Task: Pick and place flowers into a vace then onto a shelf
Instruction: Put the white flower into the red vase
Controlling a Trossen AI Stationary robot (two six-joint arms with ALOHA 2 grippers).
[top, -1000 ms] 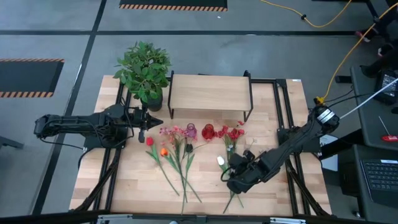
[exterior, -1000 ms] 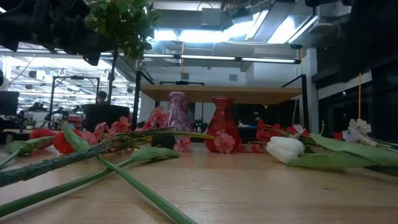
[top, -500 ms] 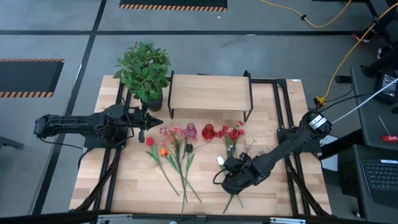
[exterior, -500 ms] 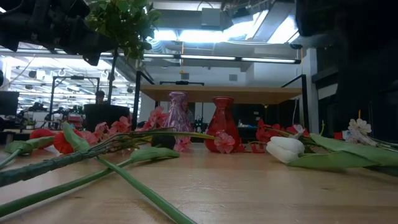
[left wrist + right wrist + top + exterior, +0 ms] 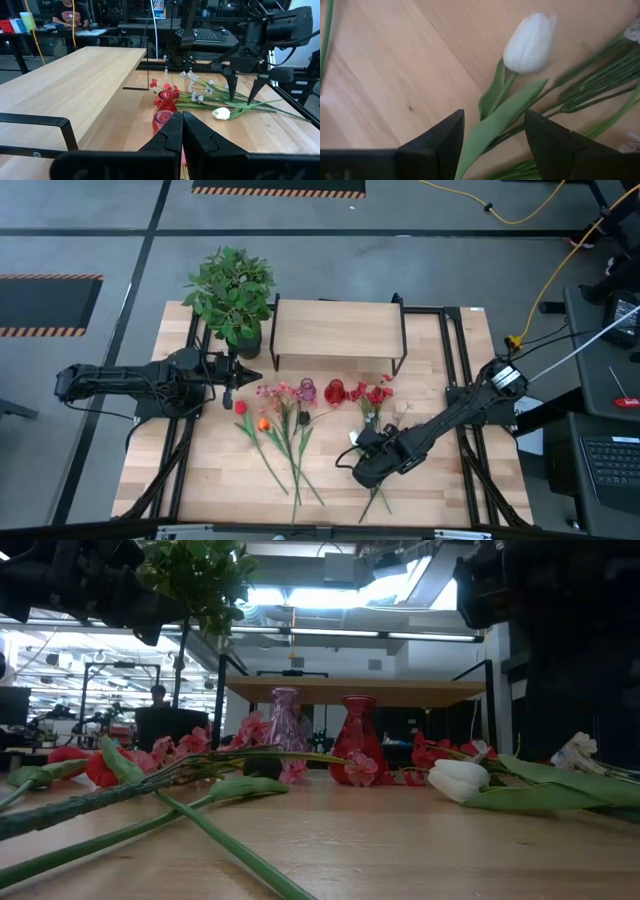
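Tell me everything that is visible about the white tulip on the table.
The white tulip has a closed, smooth, egg-shaped bloom on a thin green stem with long pointed leaves. It looks artificial. It lies flat on the wooden tabletop, at the right-hand group of flowers, in front of the red vase. Its stem runs in among other green stems. The right gripper hovers open above it, fingers on either side of its leaf, not gripping it.

I can read no text, label, brand or number anywhere: nothing legible on my arms, the vases, the shelf or the desk, and whatever marks the background equipment carries are too small to make out.
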